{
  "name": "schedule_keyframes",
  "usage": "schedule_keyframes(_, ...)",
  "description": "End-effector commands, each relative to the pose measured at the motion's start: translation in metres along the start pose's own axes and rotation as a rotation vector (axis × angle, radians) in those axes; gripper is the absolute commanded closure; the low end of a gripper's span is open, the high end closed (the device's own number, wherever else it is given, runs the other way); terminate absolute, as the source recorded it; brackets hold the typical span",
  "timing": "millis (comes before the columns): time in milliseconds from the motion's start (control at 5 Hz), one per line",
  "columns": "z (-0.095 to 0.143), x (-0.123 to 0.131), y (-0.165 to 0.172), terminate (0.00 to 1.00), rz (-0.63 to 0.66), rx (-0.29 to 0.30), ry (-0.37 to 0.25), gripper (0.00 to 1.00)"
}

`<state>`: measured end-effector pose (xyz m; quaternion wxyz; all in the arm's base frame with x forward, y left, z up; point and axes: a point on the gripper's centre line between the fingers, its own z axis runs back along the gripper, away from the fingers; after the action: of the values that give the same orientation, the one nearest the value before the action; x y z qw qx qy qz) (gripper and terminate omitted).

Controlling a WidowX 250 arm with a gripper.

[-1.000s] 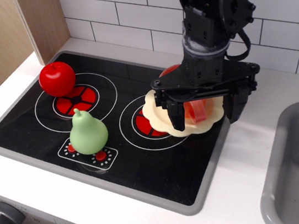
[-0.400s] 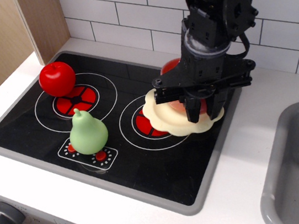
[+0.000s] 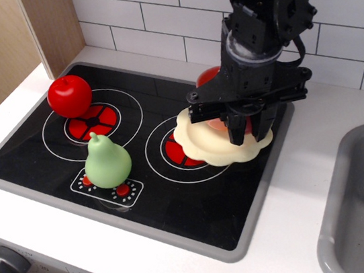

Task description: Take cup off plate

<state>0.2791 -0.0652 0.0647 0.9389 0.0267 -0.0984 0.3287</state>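
Coral cup (image 3: 218, 124) on plate (image 3: 205, 143) | near surface (image 3: 178, 205) right edge | pincer (image 3: 247, 126) closed on cup, mostly hiding it

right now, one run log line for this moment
gripper: shut on cup | cup: on plate | plate: on stove

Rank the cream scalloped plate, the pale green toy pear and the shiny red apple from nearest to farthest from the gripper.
1. Cream-yellow scalloped plastic plate: directly beneath the black gripper, on the right burner.
2. Pale green toy pear: left of the gripper, at the stove's front edge by the knob markings.
3. Shiny red round apple: farthest, on the back-left burner.
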Motion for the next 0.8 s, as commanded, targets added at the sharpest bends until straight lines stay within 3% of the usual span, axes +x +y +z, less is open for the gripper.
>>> schedule_keyframes(0,0.019,0.037,0.002,0.0,0.283,-0.069,-0.03,1.0)
schedule_keyframes(200,0.014,0.053,0.01,0.0,0.479,-0.065,-0.058,1.0)
schedule_keyframes(400,0.006,0.064,0.01,0.0,0.57,-0.004,-0.049,1.0)
schedule_keyframes(600,-0.004,0.067,0.014,0.0,0.581,0.006,-0.083,1.0)
